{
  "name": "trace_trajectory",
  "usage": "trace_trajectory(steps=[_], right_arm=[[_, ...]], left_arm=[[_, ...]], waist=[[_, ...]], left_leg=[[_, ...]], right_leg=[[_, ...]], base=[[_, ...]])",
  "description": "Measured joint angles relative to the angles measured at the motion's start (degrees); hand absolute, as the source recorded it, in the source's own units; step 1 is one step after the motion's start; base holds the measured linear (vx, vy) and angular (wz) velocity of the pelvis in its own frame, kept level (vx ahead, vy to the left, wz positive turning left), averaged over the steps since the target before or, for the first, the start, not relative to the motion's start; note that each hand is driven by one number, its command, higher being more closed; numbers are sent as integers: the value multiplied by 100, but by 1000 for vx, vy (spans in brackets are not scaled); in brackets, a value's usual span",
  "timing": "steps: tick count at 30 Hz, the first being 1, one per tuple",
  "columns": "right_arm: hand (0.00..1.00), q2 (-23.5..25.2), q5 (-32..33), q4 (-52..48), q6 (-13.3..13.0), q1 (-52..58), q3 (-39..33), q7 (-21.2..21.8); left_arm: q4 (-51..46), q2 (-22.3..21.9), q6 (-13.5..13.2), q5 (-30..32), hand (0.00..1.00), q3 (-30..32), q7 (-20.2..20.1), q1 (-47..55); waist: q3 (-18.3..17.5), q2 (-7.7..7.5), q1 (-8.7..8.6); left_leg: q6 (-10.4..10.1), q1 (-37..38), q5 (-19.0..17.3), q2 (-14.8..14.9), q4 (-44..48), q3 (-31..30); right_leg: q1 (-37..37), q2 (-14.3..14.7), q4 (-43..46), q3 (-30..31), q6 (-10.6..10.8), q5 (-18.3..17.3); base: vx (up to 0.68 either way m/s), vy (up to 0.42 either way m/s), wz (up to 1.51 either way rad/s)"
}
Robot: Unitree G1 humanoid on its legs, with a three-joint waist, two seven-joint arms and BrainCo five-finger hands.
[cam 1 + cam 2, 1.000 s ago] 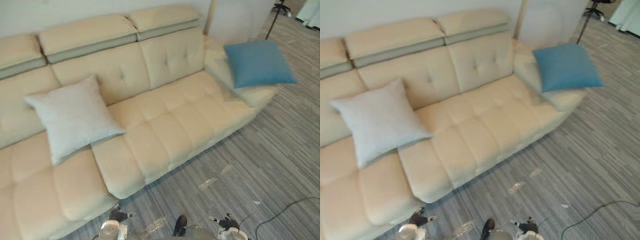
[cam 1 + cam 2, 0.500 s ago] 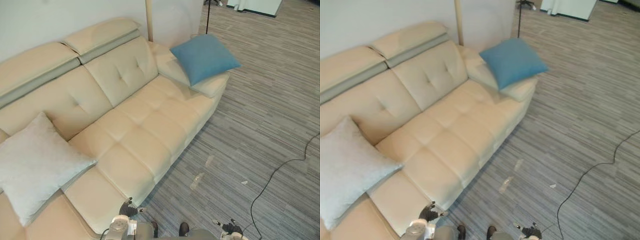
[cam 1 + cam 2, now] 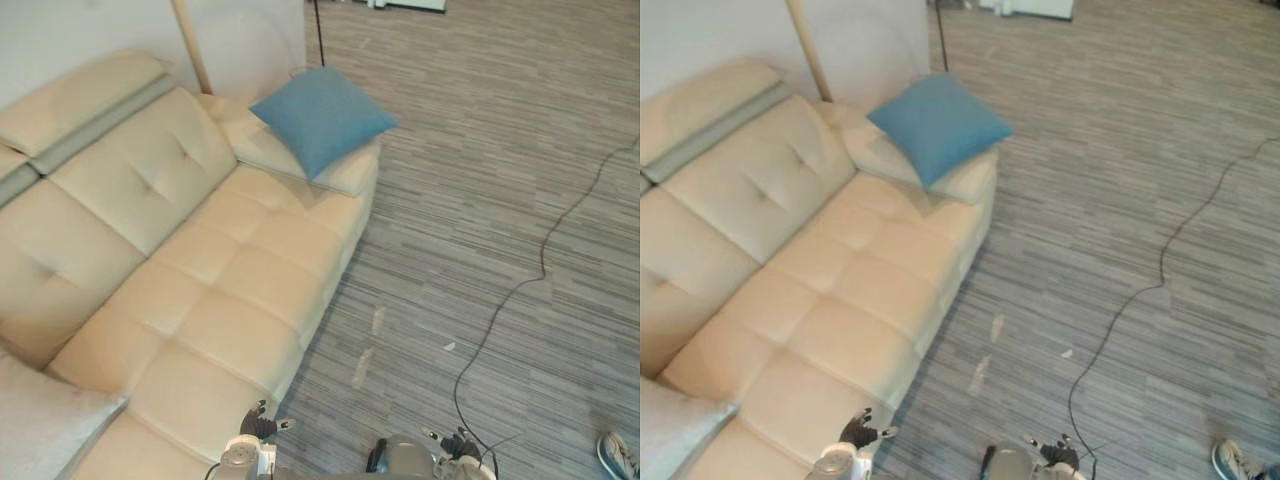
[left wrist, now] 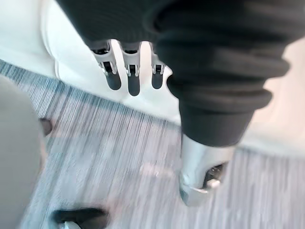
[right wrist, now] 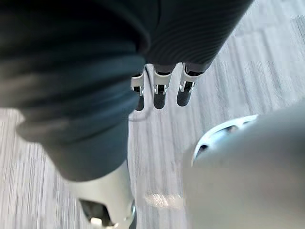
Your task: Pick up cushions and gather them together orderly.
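A blue cushion lies on the right armrest of the cream sofa. A corner of a pale grey cushion rests on the sofa seat at the lower left. My left hand hangs low beside the sofa's front edge, fingers straight and holding nothing. My right hand hangs low over the floor, its fingers straight and empty too. Both hands are far from either cushion.
Striped grey carpet spreads to the right of the sofa. A black cable snakes across it. A person's shoe shows at the lower right. A wooden pole stands behind the armrest.
The camera has swung to the right: sofa and cushions slid left in view, the grey cushion is nearly out of frame, and more carpet and a shoe appeared. Both hands stay hanging low.
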Motion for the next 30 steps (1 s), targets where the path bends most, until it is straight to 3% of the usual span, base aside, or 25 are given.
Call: trace_trajectory(steps=[1,2,3,4,5,7,9,11,12,13,14,15,16,17,19,21,22,23,24,25,26,27,29,30], right_arm=[[0,-70,-7,23,5,-54,-50,-14],[0,-152,-36,40,7,-113,-37,-17],[0,-178,-35,38,6,-116,-29,-14],[0,-278,-31,15,-10,-123,-29,-20],[0,-340,-25,100,16,-116,13,-30],[0,-368,-12,285,20,-121,14,-61],[0,-357,15,319,21,-107,16,-72],[0,-364,19,407,23,-151,12,-79],[0,-364,19,407,22,-153,12,-82],[0,-368,19,407,20,-201,13,-87],[0,-375,18,406,14,-264,14,-91],[0,-365,16,406,13,-309,28,-97],[0,-359,17,408,13,-326,49,-101],[0,-267,15,401,8,-357,110,-102],[0,-162,5,302,-12,-322,119,-87],[0,-103,-16,304,7,-261,101,-65],[0,-98,-33,295,7,-247,101,-58],[0,-98,-33,290,7,-241,101,-58],[0,-83,-34,172,15,-186,107,-48],[0,-85,-34,159,12,-186,105,-37],[0,-84,-34,151,7,-192,105,-33],[0,-75,-33,105,5,-211,106,-23],[0,-76,-33,25,5,-241,108,-13],[0,-85,-33,-12,4,-241,108,-12]], left_arm=[[51,-28,16,-4,0,33,9,-14],[87,-80,9,-16,0,86,1,-10],[85,-103,8,-28,0,101,1,-15],[-22,-158,2,-48,0,160,-6,-22],[-65,-169,-16,-95,0,264,-9,4],[-171,-183,-24,-146,0,282,5,30],[-256,-181,-30,-149,0,263,1,34],[-373,-188,-39,-158,0,257,5,17],[-379,-188,-41,-158,0,254,4,15],[-396,-192,-40,-159,0,242,4,12],[-413,-193,-45,-163,0,198,2,14],[-414,-194,-48,-168,0,192,-2,1],[-417,-189,-50,-172,0,194,-3,-7],[-412,-149,-50,-174,0,205,-6,-54],[-437,-106,-43,-177,0,209,-18,-72],[-460,-53,-42,-219,0,215,-12,-70],[-385,-38,-17,-241,0,204,-16,-61],[-360,-33,-13,-261,0,201,-16,-58],[-353,-50,-1,-267,0,201,-12,-7],[-353,-54,-1,-266,0,190,-13,12],[-353,-53,-1,-266,0,174,-13,18],[-353,-54,-4,-264,0,136,-13,-17],[-352,-71,-7,-264,0,94,-14,-63],[-348,-94,-6,-263,0,92,-14,-68]], waist=[[-6,109,-13],[-18,238,1],[-10,268,0],[86,445,0],[180,496,62],[205,482,109],[228,446,107],[246,416,108],[246,416,109],[250,405,117],[251,396,149],[254,391,171],[261,372,188],[228,214,263],[233,60,268],[246,-14,281],[246,-14,249],[249,-9,242],[259,3,241],[269,40,234],[271,60,229],[275,94,143],[286,146,105],[303,223,88]], left_leg=[[-137,-28,-94,204,219,-110],[-166,-423,-50,449,1129,-344],[-125,-597,1,500,1470,-442],[235,-1350,589,684,3033,-801],[456,-1784,579,822,4097,-854],[430,-2044,395,737,4636,-745],[431,-2365,259,474,4539,-571],[401,-2788,165,35,3253,-201],[398,-2807,169,-28,3002,-163],[345,-2831,364,-311,1764,-72],[294,-2805,847,-526,560,4],[362,-2800,1293,-610,-63,107],[422,-2777,1503,-640,-153,127],[825,-2595,1837,-767,-195,220],[938,-2581,1461,-851,124,267],[914,-2302,1104,-851,304,331],[921,-1980,911,-866,281,291],[913,-1865,860,-867,252,264],[924,-1287,819,-867,42,182],[924,-939,819,-840,-174,135],[924,-768,820,-823,-274,117],[925,-458,819,-756,-429,31],[921,-270,815,-598,-492,-18],[843,-140,768,-450,-549,-154]], right_leg=[[46,150,88,-62,-80,-46],[139,411,-9,-75,-231,-196],[161,470,-39,-83,-251,-226],[425,726,-249,-101,-381,-306],[769,918,-460,-29,-536,-365],[1203,1026,-672,128,-636,-424],[1597,1057,-1036,304,-658,-437],[2034,1067,-1544,472,-652,-433],[2084,1066,-1606,485,-651,-433],[2286,1061,-1890,537,-635,-431],[2470,1080,-2156,617,-589,-430],[2619,1108,-2347,675,-525,-443],[2676,1106,-2401,717,-498,-455],[2812,969,-2457,942,-408,-509],[2628,820,-1843,1122,-353,-529],[2151,750,-281,1264,269,-492],[1660,651,970,1286,1021,-245],[1560,617,1280,1279,1071,-249],[1198,418,2072,945,842,-389],[1100,342,2074,753,580,-516],[1053,309,2002,626,456,-582],[817,260,1516,338,234,-707],[426,302,812,212,138,-693],[196,412,214,252,113,-509]], base=[[346,-421,-19],[272,-345,-24],[393,-494,-29],[398,-432,-41],[329,-332,-49],[374,-209,-66],[399,-164,-56],[339,-48,-38],[379,-9,-23],[415,20,-24],[534,63,-32],[468,80,-30],[620,111,-49],[422,69,-40],[604,116,-20],[606,122,-5],[448,82,0],[651,97,6],[520,58,4],[501,39,6],[439,-37,27],[420,-67,35],[433,-145,38],[465,-244,38]])
